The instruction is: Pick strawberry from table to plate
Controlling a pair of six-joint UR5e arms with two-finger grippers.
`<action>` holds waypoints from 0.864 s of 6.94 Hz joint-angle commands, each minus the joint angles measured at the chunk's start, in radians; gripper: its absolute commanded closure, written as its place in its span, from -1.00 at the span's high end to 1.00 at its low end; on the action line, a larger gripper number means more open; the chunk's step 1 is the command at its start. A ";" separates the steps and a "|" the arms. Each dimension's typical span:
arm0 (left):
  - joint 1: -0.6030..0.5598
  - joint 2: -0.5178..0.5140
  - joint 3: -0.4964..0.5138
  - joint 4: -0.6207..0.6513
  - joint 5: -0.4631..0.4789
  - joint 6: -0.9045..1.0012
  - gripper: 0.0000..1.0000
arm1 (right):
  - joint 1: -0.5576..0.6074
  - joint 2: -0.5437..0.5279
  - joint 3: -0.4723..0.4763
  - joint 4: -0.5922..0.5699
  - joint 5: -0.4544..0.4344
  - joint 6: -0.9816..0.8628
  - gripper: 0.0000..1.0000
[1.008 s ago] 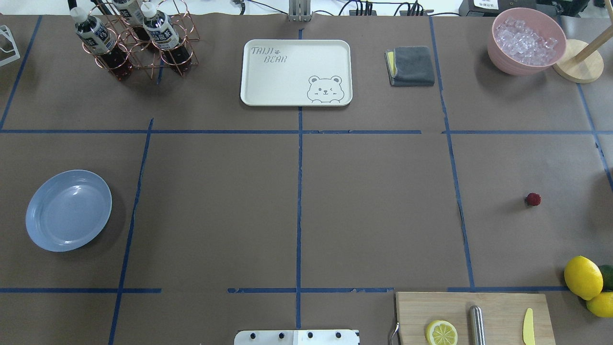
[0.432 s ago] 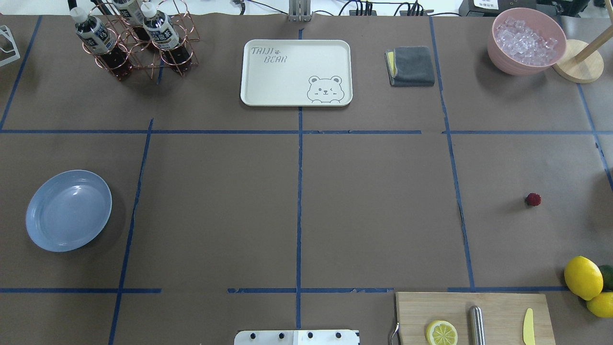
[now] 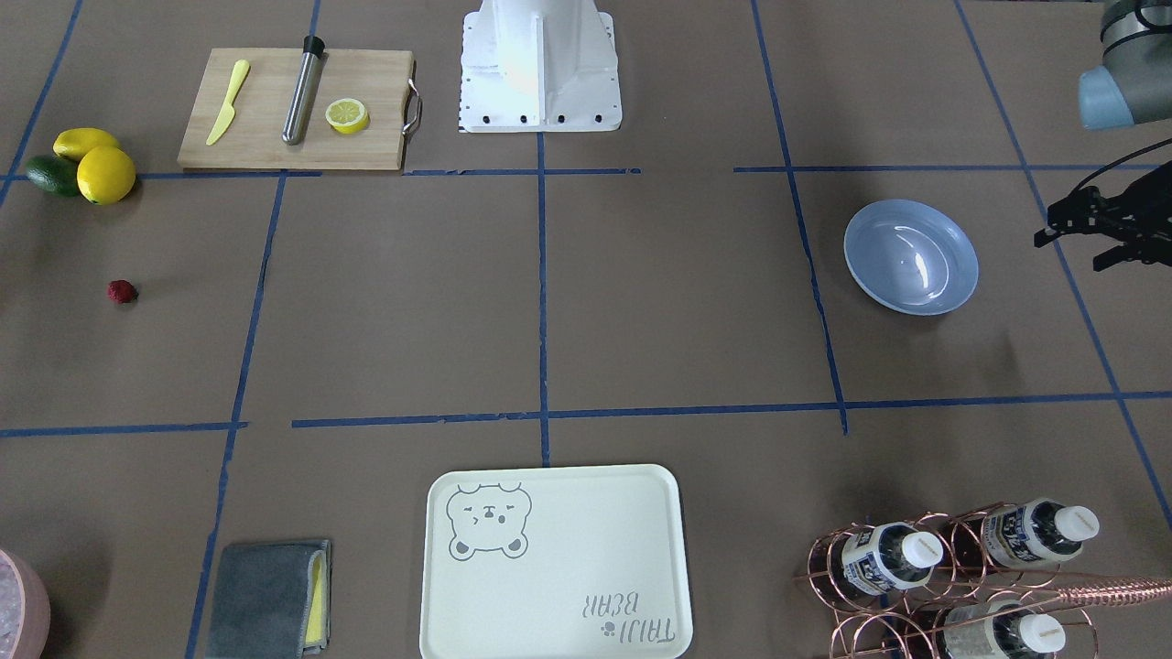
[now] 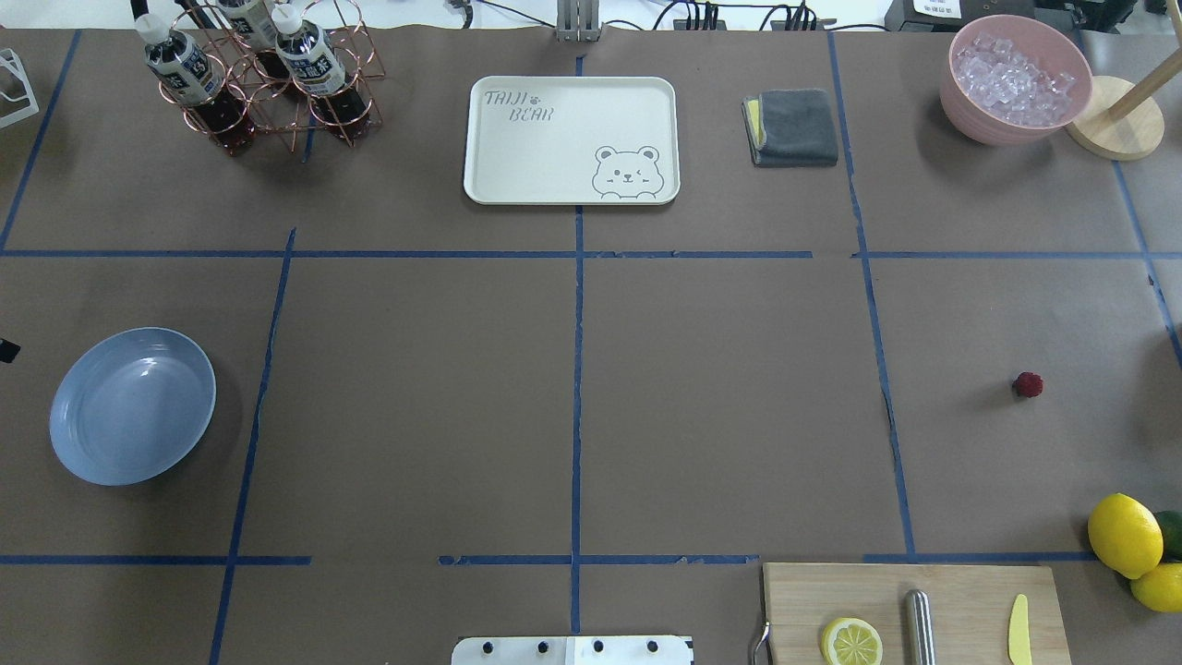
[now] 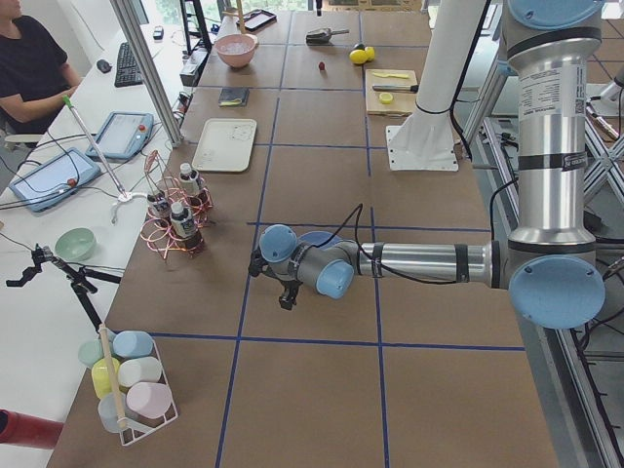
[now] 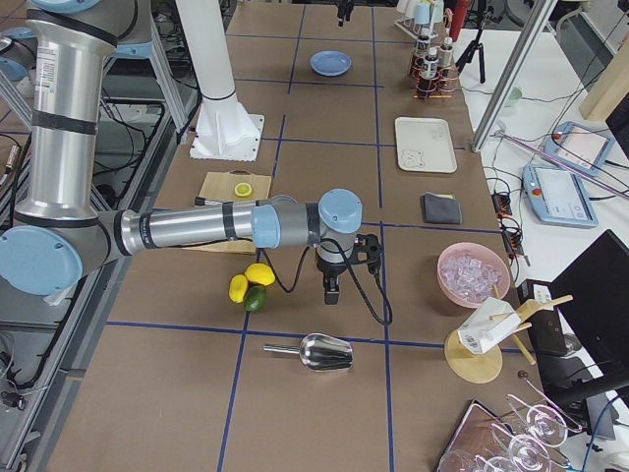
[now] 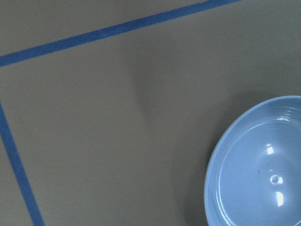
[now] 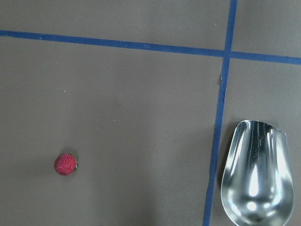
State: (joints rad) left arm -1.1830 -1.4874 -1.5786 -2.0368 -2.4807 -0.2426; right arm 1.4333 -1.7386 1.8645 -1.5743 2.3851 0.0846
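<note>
1. The table [image 4: 720,388] is spreading out beneath both grippers, its brown paper crossed by blue tape lines.
2. The plate [image 3: 911,257] is lying empty just beside the left gripper [image 3: 1071,249], on the side toward the table's middle. It is filling the lower right corner of that wrist's view.
3. The left gripper is hanging above bare table with its jaws standing apart and nothing between them.
4. The right gripper [image 6: 331,287] is pointing down over the far end of the table. Its jaws are parted.
5. A metal scoop [image 8: 256,174] is lying near the right gripper, beside a tape line.
6. The strawberry [image 8: 65,164] is sitting on the table below the right gripper, untouched, well apart from the left gripper and the plate.
</note>
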 commanded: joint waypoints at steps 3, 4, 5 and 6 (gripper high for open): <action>0.123 -0.020 0.083 -0.160 0.008 -0.090 0.98 | -0.002 -0.001 -0.008 0.011 0.019 0.001 1.00; 0.137 -0.040 0.094 -0.160 0.008 -0.092 0.93 | -0.002 -0.001 -0.010 0.011 0.019 0.001 1.00; 0.146 -0.048 0.107 -0.158 0.009 -0.092 0.74 | -0.004 -0.001 -0.011 0.011 0.020 0.001 1.00; 0.148 -0.056 0.120 -0.158 0.009 -0.092 0.48 | -0.004 -0.001 -0.011 0.011 0.019 0.003 1.00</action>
State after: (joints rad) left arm -1.0415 -1.5329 -1.4737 -2.1948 -2.4718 -0.3341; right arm 1.4302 -1.7395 1.8538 -1.5631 2.4043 0.0862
